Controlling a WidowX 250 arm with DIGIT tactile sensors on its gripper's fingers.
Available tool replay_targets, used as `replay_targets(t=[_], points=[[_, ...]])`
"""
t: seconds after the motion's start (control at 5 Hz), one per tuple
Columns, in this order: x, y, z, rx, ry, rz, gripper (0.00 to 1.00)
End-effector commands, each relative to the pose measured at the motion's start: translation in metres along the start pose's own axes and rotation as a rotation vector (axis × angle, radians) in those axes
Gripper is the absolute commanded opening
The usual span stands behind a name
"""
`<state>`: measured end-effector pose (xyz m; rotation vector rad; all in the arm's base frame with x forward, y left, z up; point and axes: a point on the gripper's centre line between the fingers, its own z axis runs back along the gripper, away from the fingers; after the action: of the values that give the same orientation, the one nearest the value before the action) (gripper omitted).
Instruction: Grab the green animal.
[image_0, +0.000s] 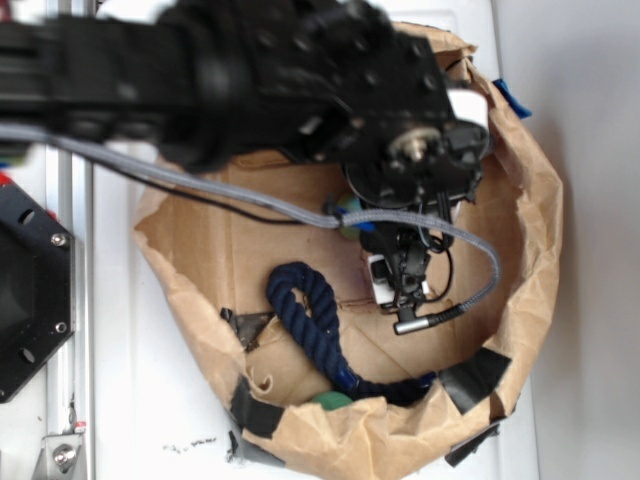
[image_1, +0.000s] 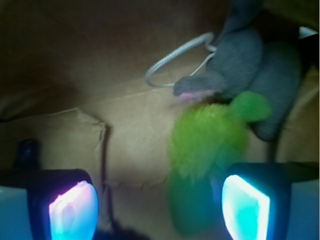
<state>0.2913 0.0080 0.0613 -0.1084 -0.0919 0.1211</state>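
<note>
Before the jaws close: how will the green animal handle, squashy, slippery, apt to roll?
Probably squashy: the green animal looks fuzzy and plush, so it should compress between the pads. Likely light for its size. Unlikely to roll, but it leans on the grey plush toy, so a push may drag that along. The gripper is open.

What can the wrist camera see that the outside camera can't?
Only the wrist view shows the green animal clearly, touching the grey plush toy with its white loop, and the open claw with the green animal just inside one glowing pad. Only the exterior view shows the blue rope, the paper bag's rim and the black arm. Both show the brown bag floor.
</note>
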Motion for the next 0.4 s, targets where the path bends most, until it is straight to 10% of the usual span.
replay_targets(t=[0.0,0.2], points=[[0.01,0.016,-0.012,0.069,-0.062,0.114,1.0],[0.009,0.03,-0.02,0.134,-0.064,0.193,1.0]])
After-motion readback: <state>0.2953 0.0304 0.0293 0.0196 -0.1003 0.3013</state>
